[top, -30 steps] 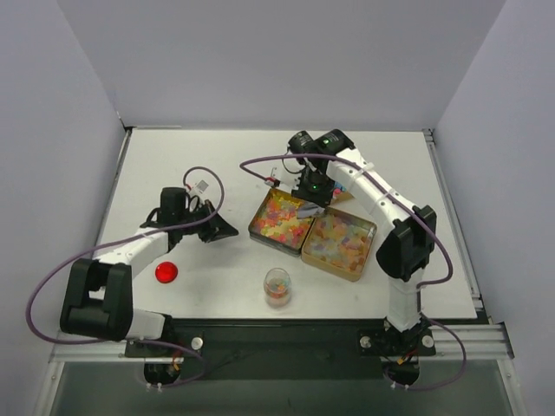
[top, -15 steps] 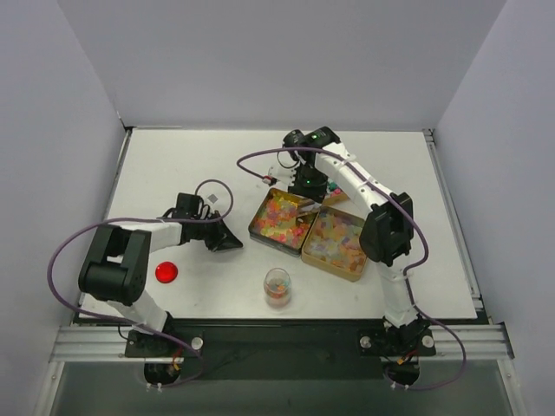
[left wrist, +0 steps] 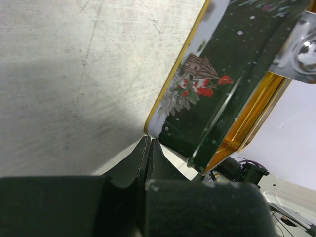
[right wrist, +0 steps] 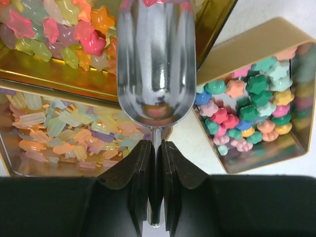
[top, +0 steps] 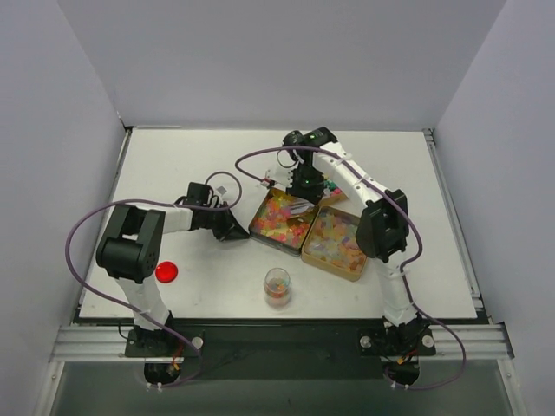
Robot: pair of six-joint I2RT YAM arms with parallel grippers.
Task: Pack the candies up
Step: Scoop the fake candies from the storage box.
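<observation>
left gripper (left wrist: 149,146): fingers pressed flat together, nothing between them; tip just beside the lower corner of the green tin; contact can't be told
green tin (left wrist: 217,84): dark green outer wall with a snowy cottage print, gold rim, fills the upper right of the left wrist view; in the top view the tin (top: 257,217) sits mid-frame, with the left gripper's tip at its left wall
right gripper (right wrist: 155,148): narrow, fingers clamped on the scoop's thin handle
scoop (right wrist: 155,59): shiny metal, bowl up the middle of the right wrist view, its far end over the star sweets; no candy seen in the bowl, only pinkish reflections
candies (right wrist: 59,29): star shapes, pink/orange/yellow/green, in the tin at upper left of the right wrist view
pale candies (right wrist: 74,133): long pastel pieces in the tin at lower left of the same view
flower candies (right wrist: 247,103): blue/green/pink/orange, in the gold tin (right wrist: 261,163) at right
second tin (top: 362,260): touching the green tin's right side, centre right of the top view
jar (top: 277,287): clear, upright, some candies inside, lower centre, apart from the tins
red lid (top: 166,272): flat on the table (top: 199,156), lower left, well apart from the jar
</observation>
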